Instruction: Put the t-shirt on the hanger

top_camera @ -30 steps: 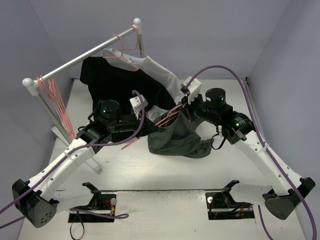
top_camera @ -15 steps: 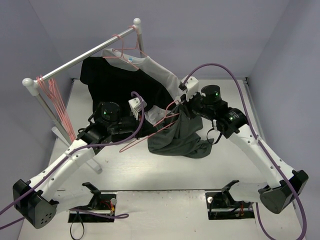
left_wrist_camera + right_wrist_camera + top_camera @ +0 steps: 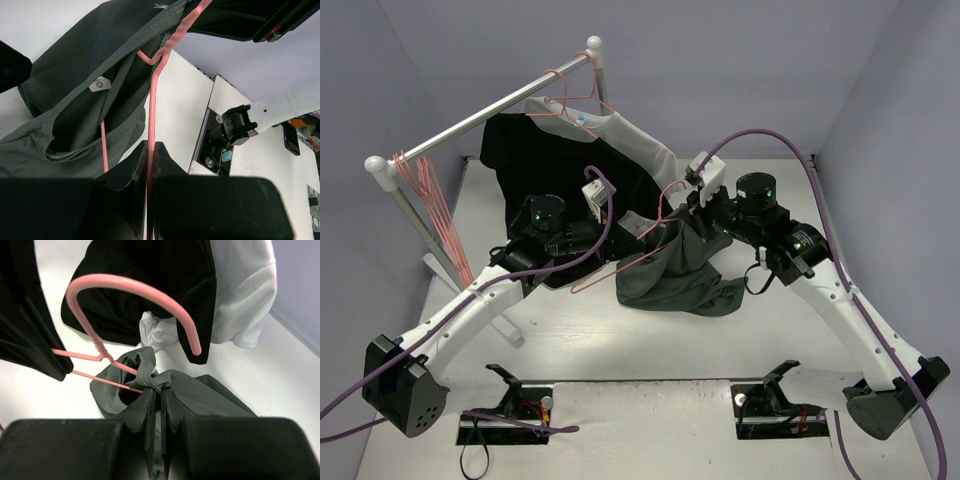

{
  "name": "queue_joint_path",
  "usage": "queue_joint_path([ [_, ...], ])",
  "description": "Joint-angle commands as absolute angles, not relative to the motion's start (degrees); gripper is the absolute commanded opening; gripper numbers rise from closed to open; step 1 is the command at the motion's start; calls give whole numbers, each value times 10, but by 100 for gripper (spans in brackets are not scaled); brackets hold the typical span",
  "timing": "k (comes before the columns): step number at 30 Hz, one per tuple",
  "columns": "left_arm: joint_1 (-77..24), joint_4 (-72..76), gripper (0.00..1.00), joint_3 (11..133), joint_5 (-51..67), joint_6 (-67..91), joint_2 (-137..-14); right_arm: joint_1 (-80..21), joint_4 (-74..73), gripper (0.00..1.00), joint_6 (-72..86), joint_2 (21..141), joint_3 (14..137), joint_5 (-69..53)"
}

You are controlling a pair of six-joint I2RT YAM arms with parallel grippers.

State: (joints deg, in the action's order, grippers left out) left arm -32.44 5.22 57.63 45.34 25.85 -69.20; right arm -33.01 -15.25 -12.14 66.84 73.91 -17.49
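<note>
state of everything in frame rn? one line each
t-shirt: collar pinched, rest bunched on table
hanger: off the rail, one arm inside the t-shirt's neck
left gripper: shut on hanger
right gripper: shut on t-shirt collar
black shirt: hanging from rail
pale grey-white shirt: hanging from rail
spare pink hangers: bare, on rail

matt cloth t-shirt (image 3: 675, 275), glossy wire hanger (image 3: 120, 290)
</note>
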Motion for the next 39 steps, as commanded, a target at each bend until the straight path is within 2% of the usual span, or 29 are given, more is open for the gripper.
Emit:
queue_joint_path([
  [1, -320, 136, 0, 615, 483, 282, -687, -328, -115, 0, -125, 649, 758, -201],
  [13, -324, 175, 0, 662, 513, 302, -709, -335, -116, 2, -142, 714, 845, -273],
  [21, -323, 267, 0, 631, 529, 362, -725, -337, -116, 2, -146, 710, 829, -279],
  [27, -318, 271, 0, 619, 525, 362, -724, -335, -117, 4, -143, 686, 801, -247],
  [39, -314, 271, 0, 607, 522, 357, -728, -325, -118, 20, -119, 686, 780, -225],
])
